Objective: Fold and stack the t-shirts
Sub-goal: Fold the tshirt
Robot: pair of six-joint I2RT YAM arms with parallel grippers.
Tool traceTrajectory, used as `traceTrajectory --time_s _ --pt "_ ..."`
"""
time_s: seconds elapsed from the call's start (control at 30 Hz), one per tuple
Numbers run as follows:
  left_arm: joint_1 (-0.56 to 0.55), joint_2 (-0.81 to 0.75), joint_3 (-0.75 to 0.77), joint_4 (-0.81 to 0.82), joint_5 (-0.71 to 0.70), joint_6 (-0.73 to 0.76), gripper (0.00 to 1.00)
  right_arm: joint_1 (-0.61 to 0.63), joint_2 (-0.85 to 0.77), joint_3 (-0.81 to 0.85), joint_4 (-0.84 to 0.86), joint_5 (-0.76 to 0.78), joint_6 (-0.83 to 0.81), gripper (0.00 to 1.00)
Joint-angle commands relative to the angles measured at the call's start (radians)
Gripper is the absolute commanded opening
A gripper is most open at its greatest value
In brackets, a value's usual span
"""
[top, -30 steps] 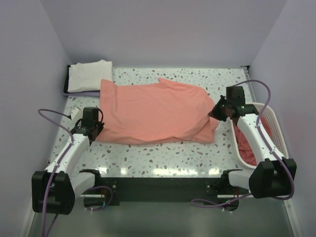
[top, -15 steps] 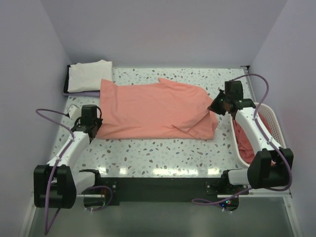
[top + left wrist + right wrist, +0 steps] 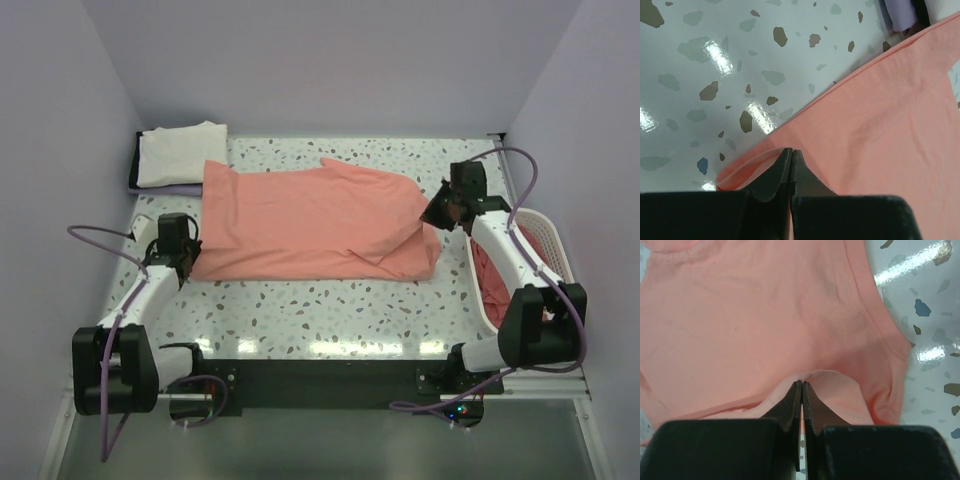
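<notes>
Shirt: your salmon-pink t-shirt (image 3: 310,220) looks light, limp, likely to sag.
Left gripper (image 3: 791,152): pinched on its corner.
Right gripper (image 3: 802,385): pinched on bunched far-end fabric.
Hold: take hems.

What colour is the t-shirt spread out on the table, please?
The t-shirt is salmon-pink; the top external view shows it best.
</notes>
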Motion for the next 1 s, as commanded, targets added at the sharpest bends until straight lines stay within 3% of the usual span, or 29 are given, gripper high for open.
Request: traceTrajectory --time_s 0.0,0.97 --pt "0.03 0.005 -0.009 0.101 0.009 0.034 0.0 -0.004 0.01 0.038 0.064 0.034 -0.01 0.0" --pt "0.057 0.172 0.067 0.177 0.075 0.064 0.0 -0.037 0.14 0.115 0.092 0.014 -0.009 0.0"
